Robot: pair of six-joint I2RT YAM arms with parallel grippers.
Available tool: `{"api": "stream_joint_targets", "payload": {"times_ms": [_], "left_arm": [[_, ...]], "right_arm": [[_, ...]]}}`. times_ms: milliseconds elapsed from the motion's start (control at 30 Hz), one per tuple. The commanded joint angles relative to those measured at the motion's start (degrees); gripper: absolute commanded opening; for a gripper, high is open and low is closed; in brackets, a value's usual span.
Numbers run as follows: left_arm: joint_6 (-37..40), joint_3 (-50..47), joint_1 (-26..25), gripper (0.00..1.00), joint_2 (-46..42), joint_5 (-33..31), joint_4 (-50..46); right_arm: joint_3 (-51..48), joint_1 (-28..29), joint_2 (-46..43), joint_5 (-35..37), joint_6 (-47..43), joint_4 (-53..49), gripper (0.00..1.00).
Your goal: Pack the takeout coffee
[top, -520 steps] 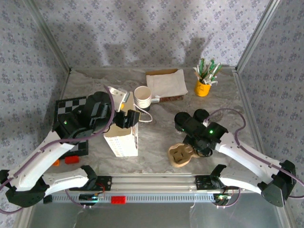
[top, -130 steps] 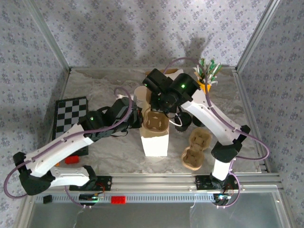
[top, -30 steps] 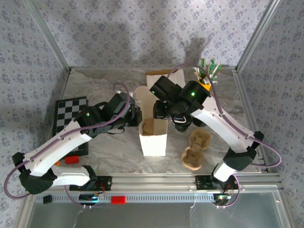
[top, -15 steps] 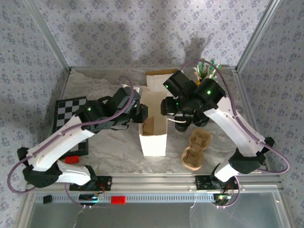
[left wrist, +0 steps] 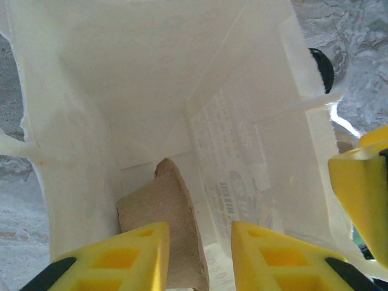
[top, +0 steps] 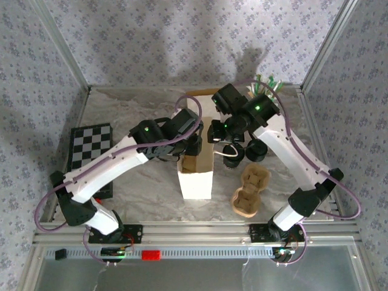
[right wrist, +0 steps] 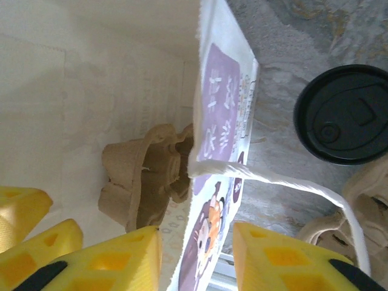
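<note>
The left gripper point(left wrist: 197, 242) hangs over the open mouth of the bag point(left wrist: 151, 91), pointing down into it. Its jaws are part open with nothing between them. Straight below its fingers, deep in the bag, a cardboard tray point(left wrist: 154, 206) leans against the wall on the left finger's side, one edge rising toward the gripper. The bag's far wall, printed on its outer face, runs past the other finger.

The right gripper point(right wrist: 195, 242) is just beside the left one, at that printed wall. Its jaws are part open and straddle the wall's top edge without pinching it, one finger inside the bag and one outside. The left gripper's fingers point(right wrist: 42, 242) show close by the inner finger, and the tray lies below them. From the wall, the white cord handle point(right wrist: 291, 182) loops out past the outer finger. Beyond it, a black lid point(right wrist: 345, 115) lies flat on the table point(top: 139, 182).

From above, both grippers meet over the far end of the upright bag. A second tray point(top: 248, 191) lies on the table to the right, nearer the bases than the right gripper and clear of the bag. Well off to the left gripper's left lies a checkerboard point(top: 91, 142).

Where the cup is I cannot tell.
</note>
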Motion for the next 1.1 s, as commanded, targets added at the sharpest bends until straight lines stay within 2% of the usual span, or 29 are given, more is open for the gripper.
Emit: {"api": "stream_joint_targets", "payload": {"times_ms": [0,167,300,467,600,800,933,1067], "left_arm": [[-0.4,0.9,1.1,0.32,0.7,-0.8,-0.9],[-0.3,1.2,1.8,0.32,0.1,0.7,0.0],[0.0,4.1,1.8,0.33,-0.7,0.2,-2.7],[0.6,5.7,1.9,0.40,-3.7,-4.1,-8.5],[1.3,4.8,2.9,0.47,-4.0,-3.8,-12.1],[0.9,0.8,4.7,0.48,-4.7,-3.2,-9.5],[1.3,-2.9,5.7,0.43,-4.8,2.5,-4.5],[1.0,-4.2,6.4,0.24,-4.9,2.7,-3.5]], "right_arm": [[-1.8,-0.3,0.2,-2.5,-1.1,1.5,0.33],[-3.1,-0.4,0.2,-3.0,-1.1,3.1,0.25],[-2.3,0.0,0.4,-1.5,-1.1,2.6,0.17],[-1.5,0.3,0.0,-1.8,-2.9,3.3,0.14],[-1.4,0.6,-0.1,-2.4,-2.8,3.2,0.10],[-1.6,0.7,-0.3,-2.2,-2.7,2.7,0.09],[-1.6,0.8,-0.3,-1.4,-2.5,2.9,0.12],[-0.8,0.9,-0.6,0.0,-2.5,2.1,0.21]]}}
